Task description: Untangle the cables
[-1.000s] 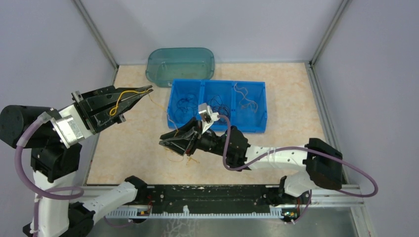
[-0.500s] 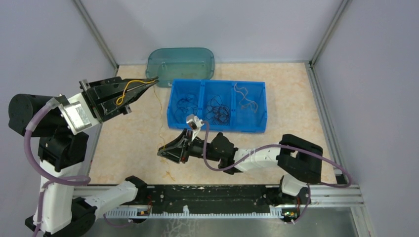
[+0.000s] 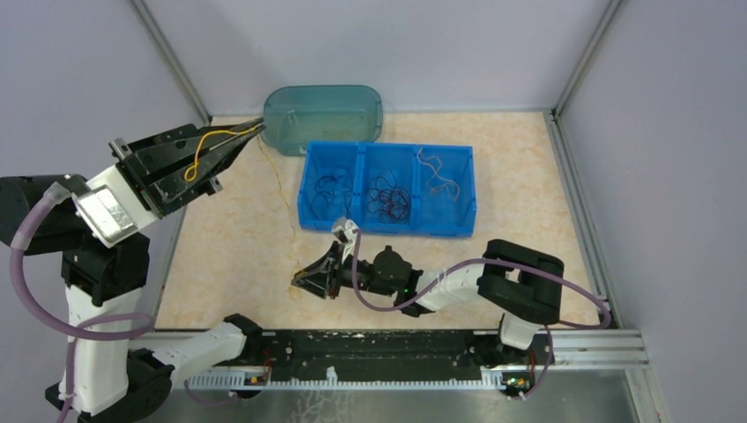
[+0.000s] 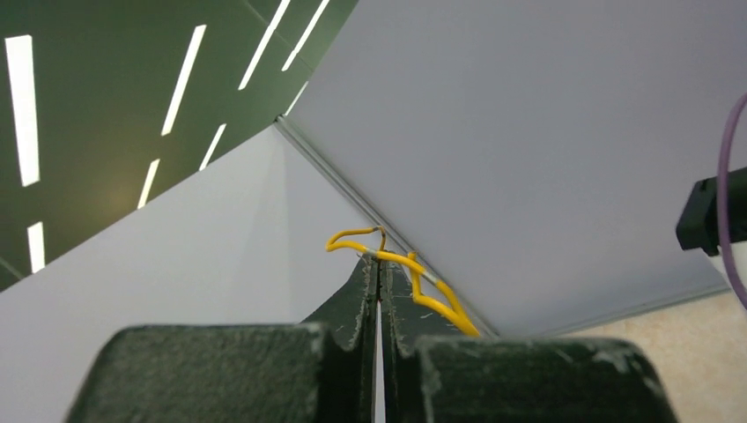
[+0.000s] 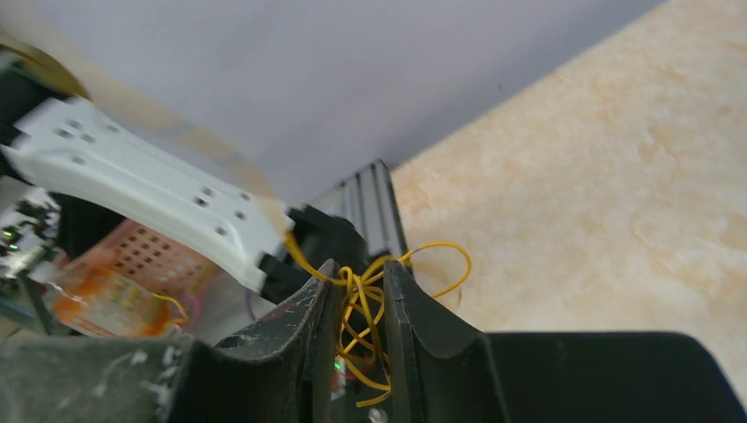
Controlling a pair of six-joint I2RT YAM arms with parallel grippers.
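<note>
Left gripper (image 4: 379,264) high, pinched tight on one yellow cable (image 4: 440,289); right gripper (image 5: 357,275) low, clamped on yellow tangle (image 5: 355,295).

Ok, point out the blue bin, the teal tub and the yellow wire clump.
blue bin (image 3: 423,227): top view, front wall.
teal tub (image 3: 321,92): top view, back rim.
yellow wire clump (image 5: 357,286): right wrist view, tangled middle.
</note>
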